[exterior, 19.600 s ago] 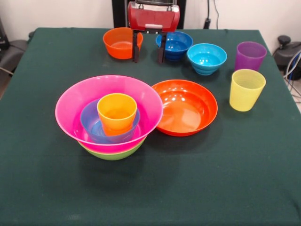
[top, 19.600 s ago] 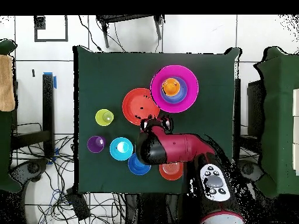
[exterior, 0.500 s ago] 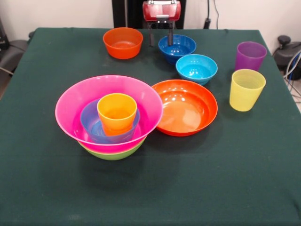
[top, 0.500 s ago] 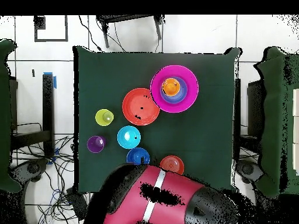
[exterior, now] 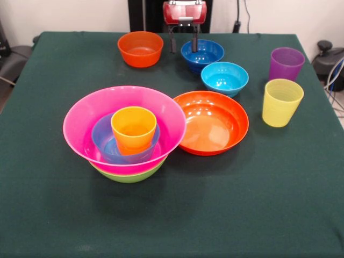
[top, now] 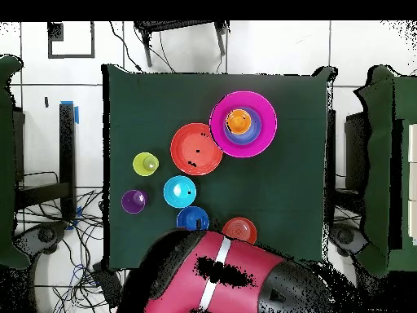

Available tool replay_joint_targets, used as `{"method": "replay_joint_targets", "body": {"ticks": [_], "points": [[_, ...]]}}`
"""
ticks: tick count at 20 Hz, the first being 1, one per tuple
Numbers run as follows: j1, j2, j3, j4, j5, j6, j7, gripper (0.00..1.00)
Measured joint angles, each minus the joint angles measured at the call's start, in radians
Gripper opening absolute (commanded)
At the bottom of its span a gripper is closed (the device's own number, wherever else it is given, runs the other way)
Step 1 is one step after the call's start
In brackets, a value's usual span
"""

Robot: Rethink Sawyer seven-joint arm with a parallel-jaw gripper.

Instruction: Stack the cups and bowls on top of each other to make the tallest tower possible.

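Note:
The tower stands at the front left: a big pink bowl (exterior: 75, 121) nested in a lime green bowl (exterior: 129, 176), holding a small blue bowl (exterior: 101, 137) with the orange cup (exterior: 133, 128) in it. The overhead view shows the pink bowl (top: 259, 122) and orange cup (top: 238, 122). My gripper (exterior: 183, 45) is open and empty at the table's far edge, astride the rim of the dark blue bowl (exterior: 202, 54). The cyan bowl (exterior: 224, 78), shallow orange bowl (exterior: 212, 122), purple cup (exterior: 286, 63) and yellow cup (exterior: 282, 102) stand loose.
The dark green table (exterior: 258, 204) stretches in front of the tower and the cups. In the overhead view my red arm (top: 212, 281) covers the table's bottom edge, next to the small orange bowl (top: 239, 231) and dark blue bowl (top: 192, 218).
My gripper has drawn back toward the pedestal and shifted right in the front view. The cyan bowl now sits nearer the shallow orange bowl. The tower is unchanged.

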Motion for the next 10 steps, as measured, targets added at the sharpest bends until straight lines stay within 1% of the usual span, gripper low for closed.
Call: {"method": "replay_joint_targets", "body": {"ticks": [10], "points": [[-0.009,0.010,0.001,0.000,0.000,0.127,0.000,1.00]]}}
